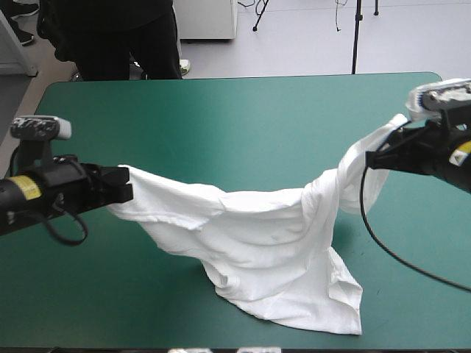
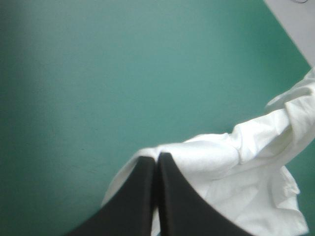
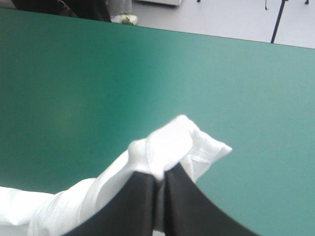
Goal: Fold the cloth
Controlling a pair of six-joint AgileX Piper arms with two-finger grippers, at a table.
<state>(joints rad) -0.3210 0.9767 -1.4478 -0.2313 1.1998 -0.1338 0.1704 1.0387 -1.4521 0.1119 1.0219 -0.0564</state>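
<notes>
The white T-shirt [image 1: 272, 243] hangs stretched between both arms above the teal-green table, its lower part draped onto the cover near the front edge. My left gripper [image 1: 126, 184] is shut on the T-shirt's left end; in the left wrist view the black fingers [image 2: 147, 196] meet in an arch with the T-shirt [image 2: 246, 167] trailing away beyond them. My right gripper [image 1: 377, 158] is shut on the right end, which twists into a rope. In the right wrist view a bunched corner of the T-shirt [image 3: 172, 142] sticks out past the closed gripper [image 3: 160, 179].
Bare teal-green cover [image 1: 235, 125] spreads behind the T-shirt up to the far edge, and more lies at the front left [image 1: 88, 294].
</notes>
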